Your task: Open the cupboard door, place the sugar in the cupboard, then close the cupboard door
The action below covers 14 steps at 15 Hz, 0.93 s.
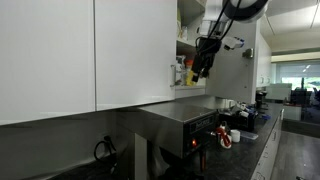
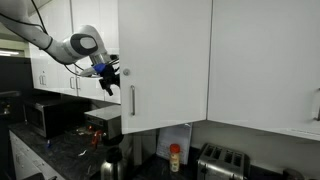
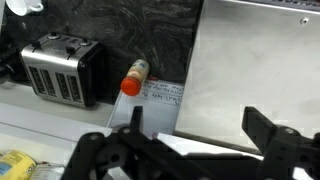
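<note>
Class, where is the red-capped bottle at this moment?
In an exterior view the red-capped bottle stands on the counter below the cupboard door, just left of the toaster.

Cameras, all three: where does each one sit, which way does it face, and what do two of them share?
Exterior view: low, looking along the cupboard fronts; arm and gripper show.
Exterior view: low, facing the cupboard fronts; arm and gripper enter from picture-left.
Wrist view: looking down at the toaster; open gripper at bottom.
Shared with the wrist view: toaster and red-capped bottle.
</note>
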Each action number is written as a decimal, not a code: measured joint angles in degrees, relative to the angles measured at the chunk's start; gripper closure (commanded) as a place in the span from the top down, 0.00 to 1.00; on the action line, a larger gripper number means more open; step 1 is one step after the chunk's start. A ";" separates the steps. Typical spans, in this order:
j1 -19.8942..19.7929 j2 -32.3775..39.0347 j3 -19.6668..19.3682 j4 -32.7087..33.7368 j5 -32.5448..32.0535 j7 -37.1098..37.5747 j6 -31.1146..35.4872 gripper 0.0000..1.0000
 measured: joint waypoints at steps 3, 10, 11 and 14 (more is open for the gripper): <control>0.57 -1.87 1.04 -0.77 0.10 1.58 -4.87 1.00; 1.30 -8.36 2.92 -3.09 0.26 6.07 -13.71 1.00; 1.34 -9.44 2.99 -3.49 0.35 6.60 -14.52 1.00; 1.39 -12.94 3.39 -4.58 0.64 8.09 -17.23 1.00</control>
